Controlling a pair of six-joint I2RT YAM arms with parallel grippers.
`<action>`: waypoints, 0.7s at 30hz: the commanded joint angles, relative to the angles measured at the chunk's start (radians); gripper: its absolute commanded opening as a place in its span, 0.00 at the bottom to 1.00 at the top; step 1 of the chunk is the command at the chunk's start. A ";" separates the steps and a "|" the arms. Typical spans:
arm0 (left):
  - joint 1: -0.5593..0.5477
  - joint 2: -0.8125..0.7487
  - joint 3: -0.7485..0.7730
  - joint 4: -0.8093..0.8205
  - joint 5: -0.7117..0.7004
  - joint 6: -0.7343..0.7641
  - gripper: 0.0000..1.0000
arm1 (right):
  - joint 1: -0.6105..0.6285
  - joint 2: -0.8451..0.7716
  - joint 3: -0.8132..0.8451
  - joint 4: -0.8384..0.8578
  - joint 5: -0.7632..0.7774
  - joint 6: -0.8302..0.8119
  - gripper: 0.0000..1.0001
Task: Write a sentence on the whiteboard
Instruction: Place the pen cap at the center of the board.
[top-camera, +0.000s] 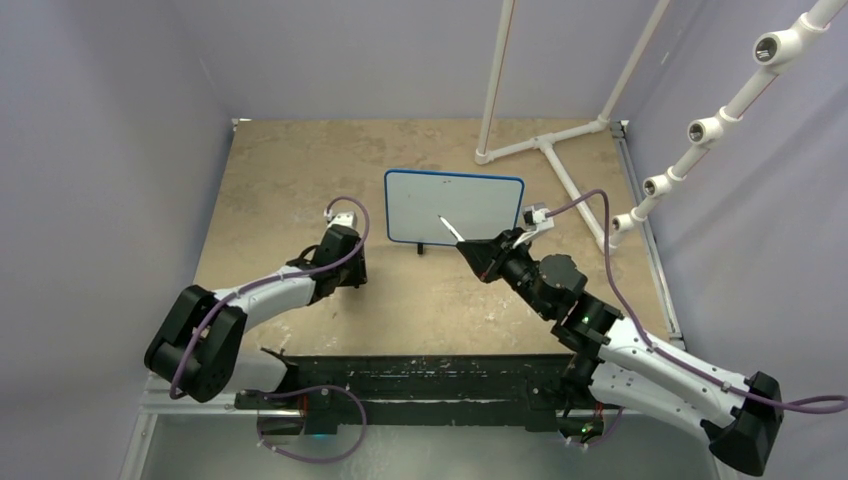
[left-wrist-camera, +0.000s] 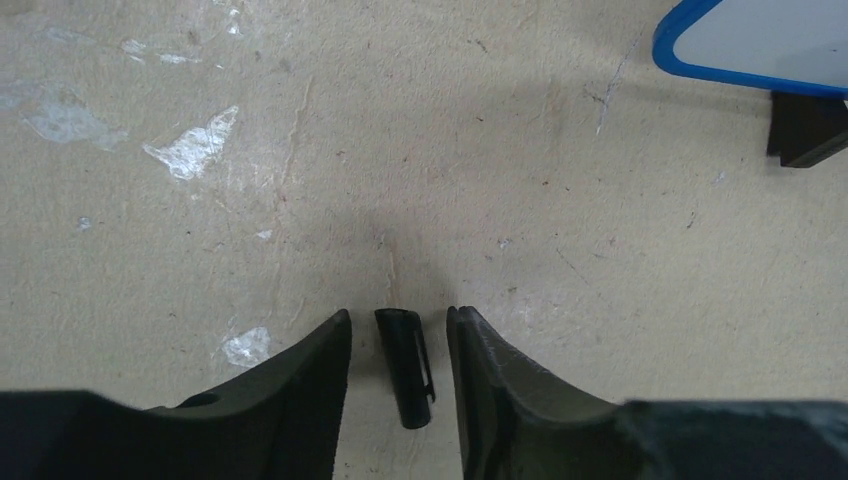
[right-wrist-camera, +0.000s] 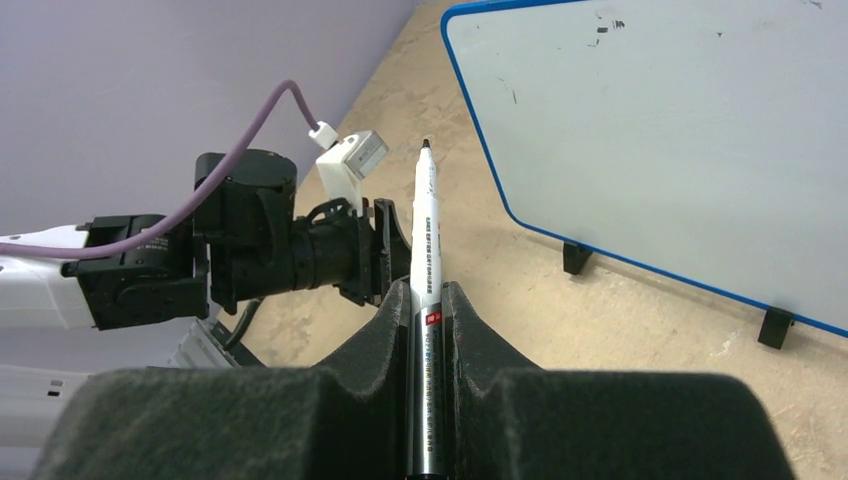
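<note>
Right gripper (right-wrist-camera: 427, 300) clamped on marker (right-wrist-camera: 426, 220) mid-barrel, tip near whiteboard (top-camera: 455, 205), which stands on its feet just ahead. Left gripper (left-wrist-camera: 400, 330) apart, straddling cap (left-wrist-camera: 405, 368). Board looks light and tippy (press gently); brace at rim if needed.

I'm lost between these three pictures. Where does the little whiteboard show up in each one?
Top external: whiteboard stands upright mid-table.
Left wrist: only its blue-rimmed corner, top right.
Right wrist: fills the upper right, beyond the marker held in the right gripper.
Shared landmark: a black foot under the bottom edge in all three.
</note>
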 joint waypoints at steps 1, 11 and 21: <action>0.006 -0.066 0.019 -0.017 -0.012 0.011 0.45 | 0.000 -0.038 -0.004 -0.024 0.042 -0.014 0.00; -0.007 -0.219 0.079 -0.082 -0.022 0.064 0.67 | 0.000 -0.068 0.004 -0.061 0.067 -0.015 0.00; -0.248 -0.166 0.097 0.102 -0.061 -0.043 0.63 | 0.000 -0.052 0.003 -0.041 0.072 -0.017 0.00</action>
